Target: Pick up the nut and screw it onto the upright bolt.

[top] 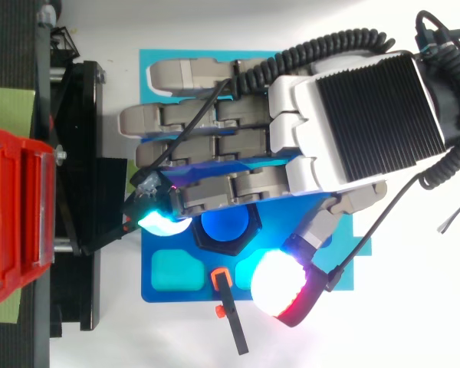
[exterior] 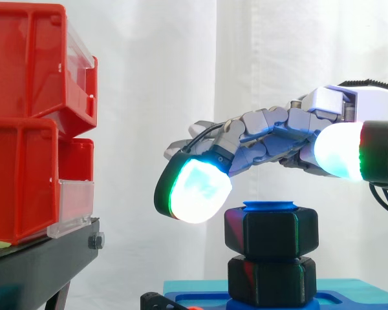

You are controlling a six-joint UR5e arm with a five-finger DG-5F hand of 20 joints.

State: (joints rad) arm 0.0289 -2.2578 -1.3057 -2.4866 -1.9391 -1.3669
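Hand (top: 353, 115): I read it as open, fingers near straight, above the bolt (top: 226, 224), holding nothing.
Nut (exterior: 271, 231): on the bolt, near its tip, above a lower hex block (exterior: 270, 279).
Done: pick-up and seating, I judge.
Left: tightness I cannot tell.

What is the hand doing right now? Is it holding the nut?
Hand: open, stretched over the nut, holding nothing.

Red bins (exterior: 22, 123) stand stacked on a black stand (exterior: 42, 261) at the left of the side view, before a white curtain (exterior: 181, 71). Seen from above, a black clamp with orange tips (top: 236, 326) lies across one edge of a blue plate (top: 169, 295).
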